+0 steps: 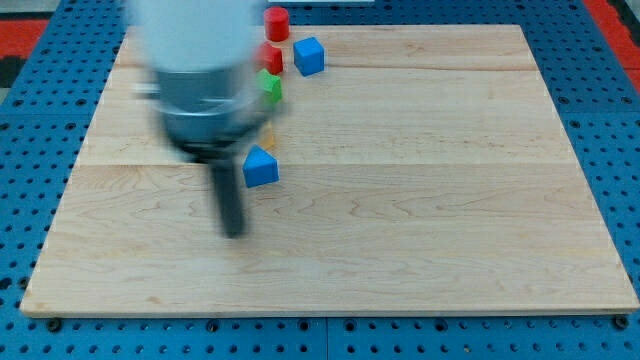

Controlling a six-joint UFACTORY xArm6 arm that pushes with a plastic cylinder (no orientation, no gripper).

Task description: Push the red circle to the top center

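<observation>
The red circle [277, 23] stands at the board's top edge, a little left of centre. Below it a second red block [271, 57] is partly hidden by the blurred arm. A blue cube [309, 55] sits just right of that. A green block [270, 87] peeks out beside the arm. A blue block with a peaked top [261, 166] lies lower, left of centre. My tip [235, 232] rests on the board, below and slightly left of that blue block, far from the red circle.
The wooden board [450, 200] lies on a blue pegboard surface. A sliver of an orange or yellow block [267, 140] shows above the peaked blue block. The blurred arm body hides the board's upper left area.
</observation>
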